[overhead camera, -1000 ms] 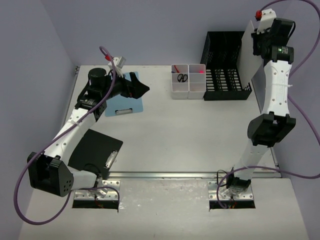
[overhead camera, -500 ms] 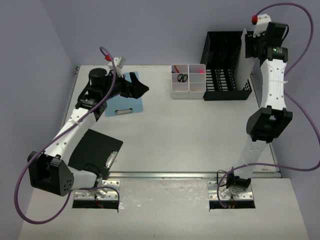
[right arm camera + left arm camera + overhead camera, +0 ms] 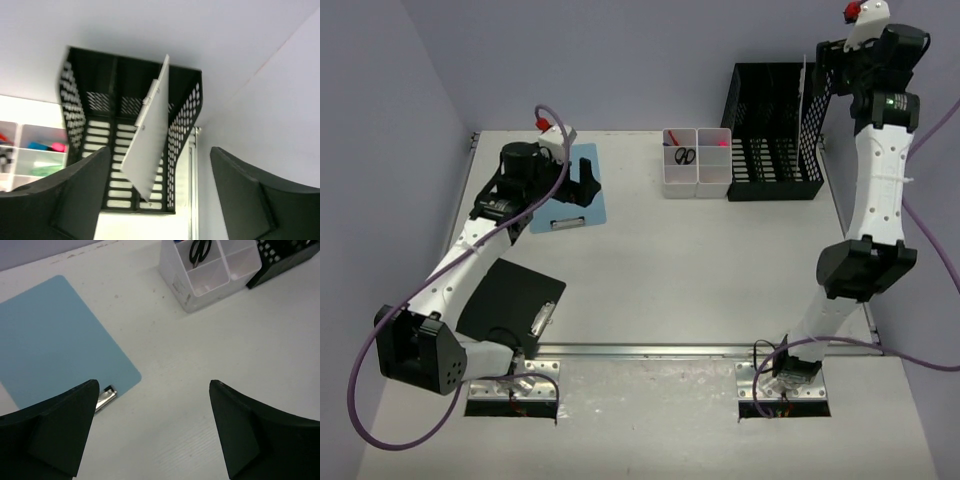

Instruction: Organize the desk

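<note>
Desk (image 3: pixel 700 260), three clipboards (image 3: pixel 55 340) (image 3: pixel 510 295) (image 3: pixel 147 145), one rack (image 3: pixel 770 110), left claw (image 3: pixel 153 385) apart, right claw (image 3: pixel 160 148) apart

Both arms reach toward the far side of our bench.
We see the left claw (image 3: pixel 588 182) hanging over a pale blue clipboard (image 3: pixel 590 210) that lies flat at the far left of the bench (image 3: pixel 700 260). A black clipboard (image 3: pixel 510 298) lies by the left arm's base, near the metal rail (image 3: pixel 650 350). White compartment bins (image 3: pixel 697 168), with scissors (image 3: pixel 685 156) in one cell, stand just beside the black mesh rack (image 3: pixel 770 140). A thin white board (image 3: pixel 804 100) stands on edge in the rack's right side, with the right claw (image 3: pixel 825 70) raised near its top.
</note>
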### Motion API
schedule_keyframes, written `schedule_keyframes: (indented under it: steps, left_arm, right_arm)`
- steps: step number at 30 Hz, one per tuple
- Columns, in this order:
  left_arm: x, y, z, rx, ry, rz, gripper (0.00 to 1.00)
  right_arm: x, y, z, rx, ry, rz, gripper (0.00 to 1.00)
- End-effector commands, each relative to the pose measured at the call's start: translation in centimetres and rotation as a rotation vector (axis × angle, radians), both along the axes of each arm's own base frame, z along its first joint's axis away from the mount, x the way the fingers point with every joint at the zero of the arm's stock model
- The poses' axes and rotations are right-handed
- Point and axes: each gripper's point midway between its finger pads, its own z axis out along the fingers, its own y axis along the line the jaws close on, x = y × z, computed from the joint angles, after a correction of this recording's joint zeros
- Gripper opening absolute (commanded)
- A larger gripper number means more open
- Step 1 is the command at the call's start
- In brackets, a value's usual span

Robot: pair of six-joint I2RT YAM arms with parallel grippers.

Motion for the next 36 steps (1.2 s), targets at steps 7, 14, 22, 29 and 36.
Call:
schedule_keyframes:
  steps: [7, 14, 22, 29, 36]
  left_arm:
    - [-1.5, 3.0, -10.6, 0.532, 0.108, -0.365, 0.71]
    - [-1.1, 4.6, -17.4, 0.741, 0.266, -0.592, 0.63]
    - [3.8, 5.6, -19.9, 0.916, 0.199, -0.677, 0.64]
    - [5.8, 6.4, -21.7, 0.98, 0.206, -0.722, 0.65]
    - [7.8, 8.2, -23.1, 0.942, 0.238, -0.731, 0.63]
  right_arm:
    - [-8.1, 7.7, 2.3, 0.107, 0.032, 0.27, 0.67]
    - [-11.4, 12.2, -3.3, 0.233, 0.201, 0.378, 0.66]
    - [-14.3, 15.5, -6.5, 0.272, 0.289, 0.475, 0.67]
    - [-15.7, 16.5, -7.3, 0.271, 0.31, 0.517, 0.69]
    - [-15.9, 16.6, -7.4, 0.264, 0.315, 0.526, 0.69]
